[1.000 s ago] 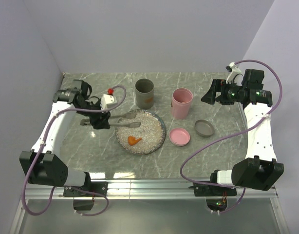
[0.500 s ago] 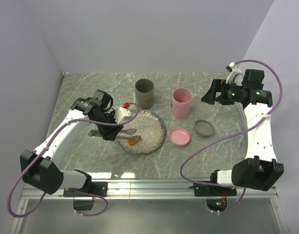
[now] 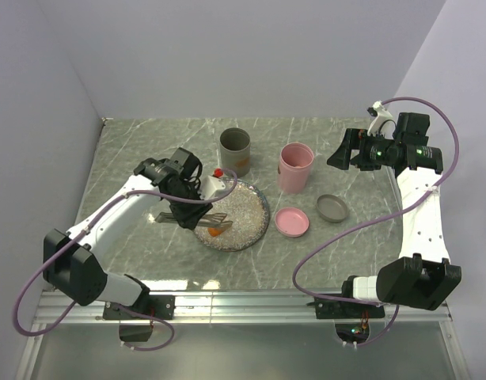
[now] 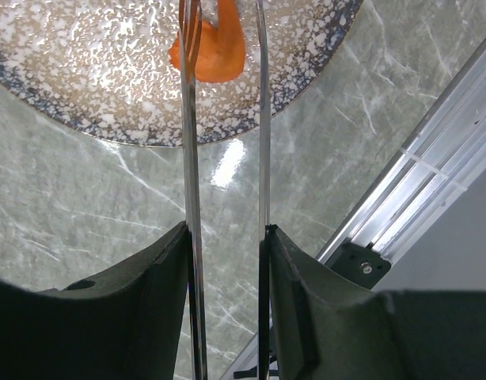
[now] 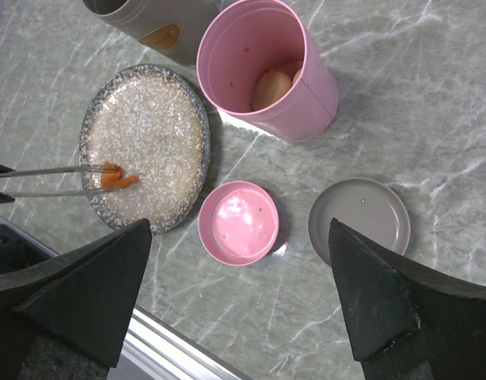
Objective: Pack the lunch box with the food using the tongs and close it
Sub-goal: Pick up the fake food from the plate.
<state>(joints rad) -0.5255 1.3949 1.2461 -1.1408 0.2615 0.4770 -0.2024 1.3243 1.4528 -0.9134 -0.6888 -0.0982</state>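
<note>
My left gripper (image 3: 180, 215) is shut on the tongs (image 3: 199, 220), its fingers (image 4: 168, 265) pressing the two thin metal arms (image 4: 191, 158) from both sides. The tong tips straddle an orange chunk of food (image 4: 219, 49) on the speckled plate (image 4: 85, 63), near its front edge (image 3: 217, 231). The tall pink lunch box (image 3: 295, 167) stands open right of the plate, with a beige egg-shaped piece (image 5: 271, 87) inside. My right gripper (image 3: 338, 154) hovers open high over the right side, nothing between its fingers (image 5: 237, 231).
A grey cup (image 3: 235, 150) stands behind the plate. A pink lid (image 3: 292, 222) and a grey lid (image 3: 332, 208) lie flat right of the plate. The metal rail (image 3: 251, 299) runs along the table's near edge.
My left arm has swung right and nearer with the tongs, from the plate's left rim to the orange chunk. The tong arms have drawn closer together. The right arm has not moved.
</note>
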